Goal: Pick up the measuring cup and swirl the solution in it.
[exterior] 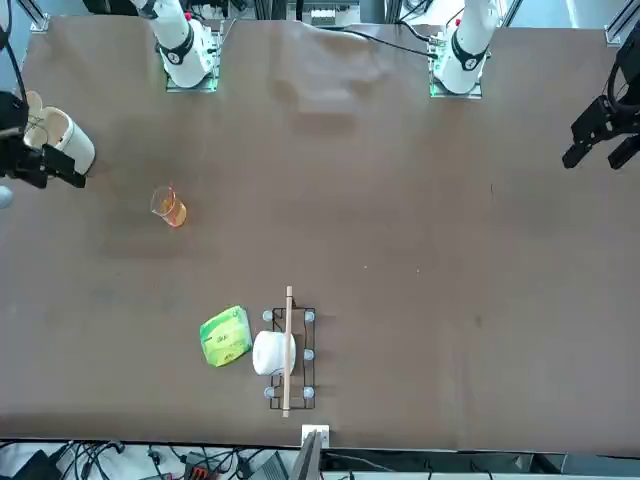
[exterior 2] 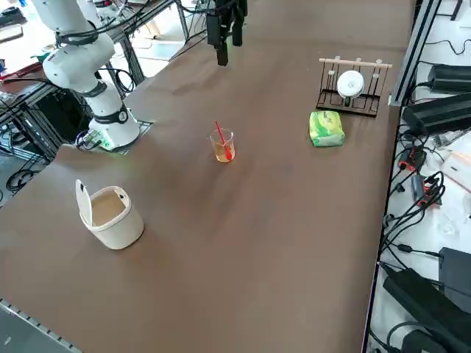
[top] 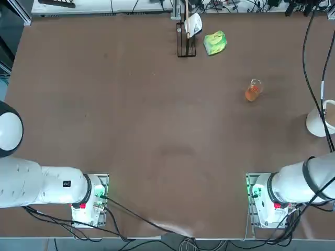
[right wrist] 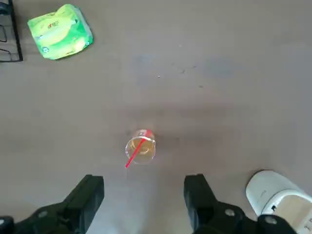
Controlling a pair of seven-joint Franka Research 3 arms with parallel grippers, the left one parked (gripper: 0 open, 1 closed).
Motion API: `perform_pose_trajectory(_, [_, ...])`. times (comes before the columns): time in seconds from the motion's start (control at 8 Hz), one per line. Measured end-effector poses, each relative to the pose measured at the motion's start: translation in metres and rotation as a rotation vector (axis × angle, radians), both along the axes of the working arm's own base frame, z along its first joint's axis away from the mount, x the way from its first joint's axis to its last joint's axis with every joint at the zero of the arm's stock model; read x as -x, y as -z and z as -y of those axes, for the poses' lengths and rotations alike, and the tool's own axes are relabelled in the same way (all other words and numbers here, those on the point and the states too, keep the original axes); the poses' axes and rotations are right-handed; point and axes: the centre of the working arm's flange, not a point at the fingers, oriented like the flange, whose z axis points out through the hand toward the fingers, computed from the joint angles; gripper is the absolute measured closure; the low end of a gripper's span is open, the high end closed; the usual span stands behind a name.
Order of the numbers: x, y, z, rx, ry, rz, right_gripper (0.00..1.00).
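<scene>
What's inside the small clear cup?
Orange-tinted liquid and a red stick leaning past the rim of the clear cup. How far down the stick reaches can't be made out.

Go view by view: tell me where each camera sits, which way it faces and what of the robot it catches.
Top: overhead, looking down on the table; both arms' lower parts show.
Front: across the table, facing the robot; the right gripper, both bases.
Right side: raised at the robot's right, looking diagonally down; an arm's base shows.
Right wrist: on the right arm, looking past its open fingers at the cup of orange liquid.
Front and wrist share that cup and the green pouch.
</scene>
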Motion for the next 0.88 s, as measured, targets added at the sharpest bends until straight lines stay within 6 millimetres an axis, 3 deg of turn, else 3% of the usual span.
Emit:
perform_pose_trajectory(0.5, [0.047,-0.027,-0.023,0.048,-0.021,0.024,0.0])
perform_pose_trajectory(0.88, [0.054,-0.031,-0.029,0.051,-0.027,0.019,0.0])
